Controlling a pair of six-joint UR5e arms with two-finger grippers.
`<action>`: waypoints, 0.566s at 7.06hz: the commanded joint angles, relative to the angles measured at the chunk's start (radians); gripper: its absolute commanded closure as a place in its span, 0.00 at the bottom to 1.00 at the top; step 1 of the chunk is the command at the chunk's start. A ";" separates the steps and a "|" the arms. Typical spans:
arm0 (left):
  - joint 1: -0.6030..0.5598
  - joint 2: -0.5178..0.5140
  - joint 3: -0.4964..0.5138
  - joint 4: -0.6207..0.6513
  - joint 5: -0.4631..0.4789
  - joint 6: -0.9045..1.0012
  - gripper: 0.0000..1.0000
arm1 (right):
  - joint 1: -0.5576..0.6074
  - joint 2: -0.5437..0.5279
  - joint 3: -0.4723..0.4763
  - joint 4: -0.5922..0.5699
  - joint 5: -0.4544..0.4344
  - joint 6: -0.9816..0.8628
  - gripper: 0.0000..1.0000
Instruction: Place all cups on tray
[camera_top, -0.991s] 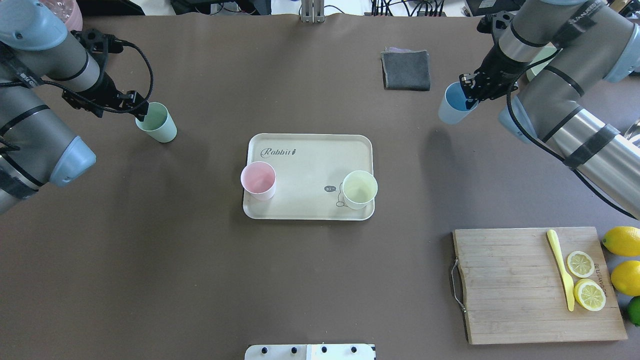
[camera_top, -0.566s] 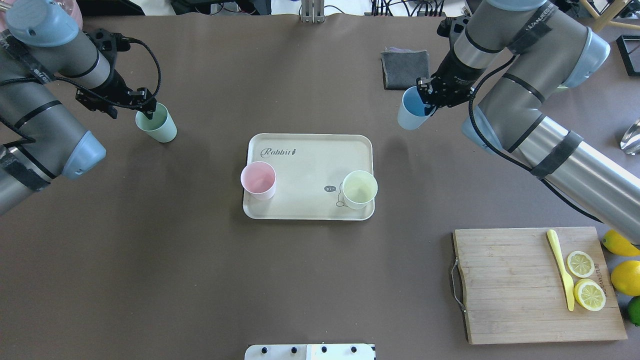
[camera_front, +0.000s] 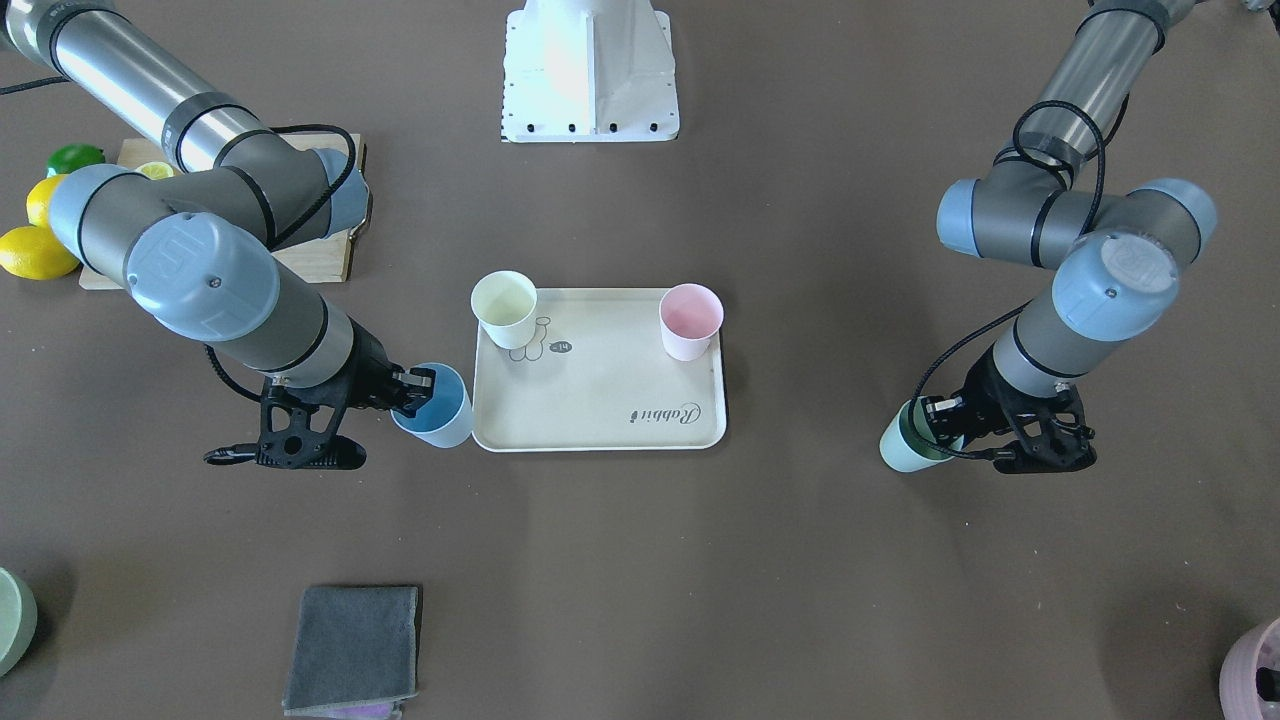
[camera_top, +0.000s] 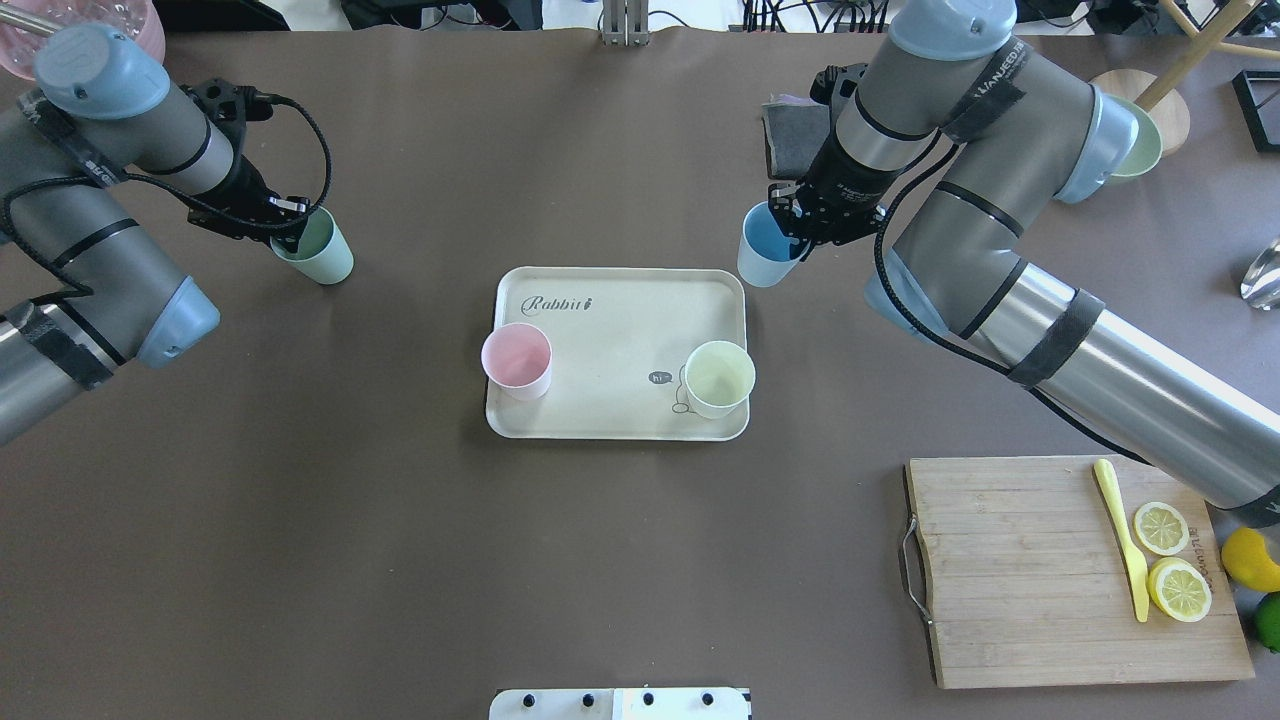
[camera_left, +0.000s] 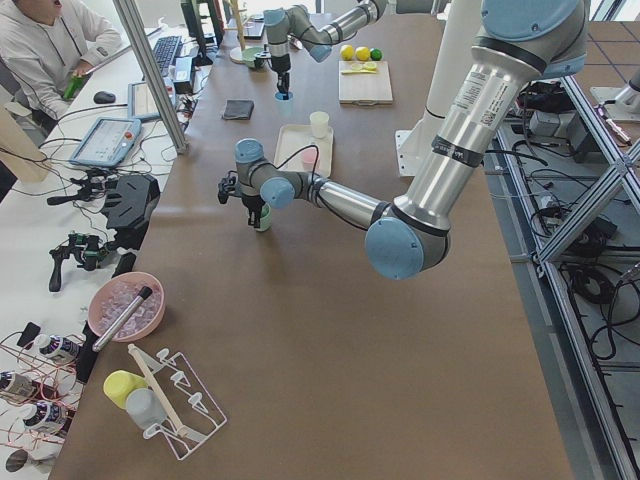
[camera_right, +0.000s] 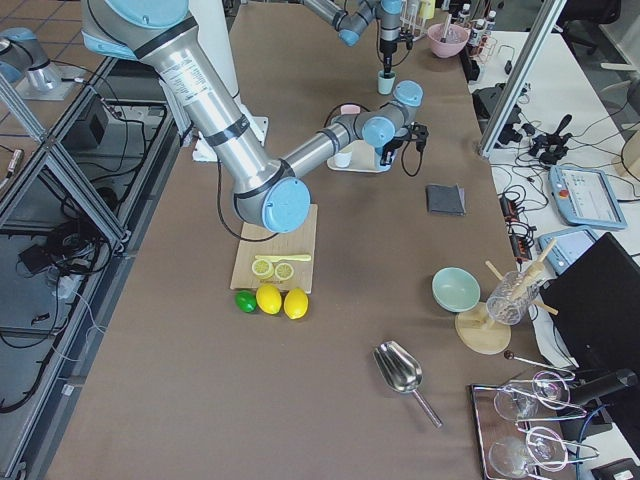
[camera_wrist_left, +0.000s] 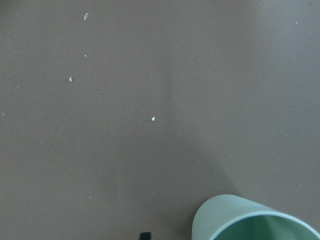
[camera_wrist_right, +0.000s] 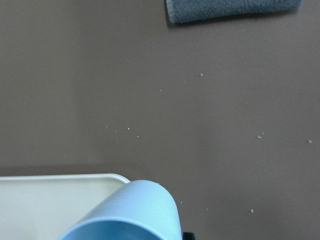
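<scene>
**Two cups on the tray, two off it, one at each gripper**

The right gripper (camera_top: 792, 232) is grasping the light blue cup (camera_top: 763, 258) by its rim, one finger reaching inside and one pressing outside. The cup is hanging tilted just beside the tray (camera_top: 620, 310), at the tray's far corner on the robot's right. In the right wrist view its mouth is showing just past that rounded corner, and whether it is touching the worktop (camera_top: 400, 560) I cannot tell.

The left gripper (camera_top: 291, 228) is sitting at the rim of the mint green cup (camera_top: 322, 252). That cup is standing upright on the worktop, well apart from the tray, off its far corner on the robot's left. In the front-facing view one finger seems to be dipping inside the cup. Whether the gripper is clenching the wall or is released I cannot tell.

The pink cup (camera_top: 516, 360) is standing upright on the tray, against its left rim. The pale yellow cup (camera_top: 720, 378) is standing upright at the tray's near right corner, partly covering the cartoon drawing.

A grey cloth (camera_front: 352, 648) is lying beyond the tray, further out than the blue cup.
</scene>
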 joint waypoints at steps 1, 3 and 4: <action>-0.005 -0.029 -0.005 0.021 -0.054 -0.012 1.00 | -0.033 0.010 0.007 0.001 -0.014 0.021 1.00; -0.002 -0.118 -0.077 0.186 -0.065 -0.083 1.00 | -0.084 0.019 0.005 0.001 -0.061 0.063 1.00; 0.011 -0.147 -0.097 0.197 -0.065 -0.161 1.00 | -0.104 0.021 0.005 0.002 -0.078 0.069 1.00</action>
